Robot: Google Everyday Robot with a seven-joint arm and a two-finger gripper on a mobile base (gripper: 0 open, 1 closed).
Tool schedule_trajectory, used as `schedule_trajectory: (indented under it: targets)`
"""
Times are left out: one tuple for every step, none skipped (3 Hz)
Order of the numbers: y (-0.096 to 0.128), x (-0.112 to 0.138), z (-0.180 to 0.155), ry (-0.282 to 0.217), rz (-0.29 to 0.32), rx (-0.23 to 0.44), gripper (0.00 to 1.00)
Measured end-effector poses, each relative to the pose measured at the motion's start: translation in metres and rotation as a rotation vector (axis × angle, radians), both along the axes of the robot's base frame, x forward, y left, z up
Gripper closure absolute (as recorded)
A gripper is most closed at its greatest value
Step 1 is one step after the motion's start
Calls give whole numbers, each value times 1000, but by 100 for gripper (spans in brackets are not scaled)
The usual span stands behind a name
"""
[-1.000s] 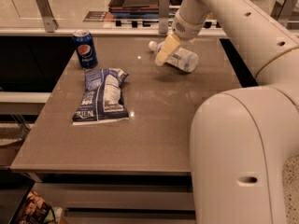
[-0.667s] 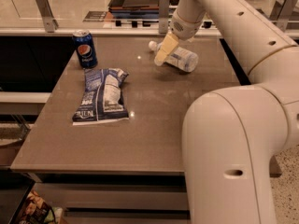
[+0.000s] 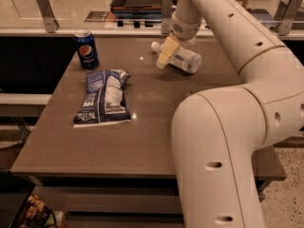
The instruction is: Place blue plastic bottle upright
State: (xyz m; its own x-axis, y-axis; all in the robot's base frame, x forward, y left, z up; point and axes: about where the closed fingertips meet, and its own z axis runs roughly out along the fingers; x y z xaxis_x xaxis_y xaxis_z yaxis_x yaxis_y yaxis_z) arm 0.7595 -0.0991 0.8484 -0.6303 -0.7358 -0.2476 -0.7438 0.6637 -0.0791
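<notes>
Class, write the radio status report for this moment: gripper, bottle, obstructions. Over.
Gripper at neck of blue plastic bottle, far side of table. Bottle on its side, not yet upright. Pepsi can and snack bag sit clear of the bottle.

- One camera looks down from above the near edge of the table, facing the far counter, close behind the arm on the right.
- The gripper sits far centre, at the blue plastic bottle.

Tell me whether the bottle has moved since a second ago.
No. The bottle lies on its side as far right of the can as before, cap pointing toward the can. The gripper is at its neck.
</notes>
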Motion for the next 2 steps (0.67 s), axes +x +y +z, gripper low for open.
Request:
schedule_trajectory:
  targets:
    - [-4, 4, -8, 16, -13, -29, 0]
    - [-7, 8, -13, 23, -21, -44, 15]
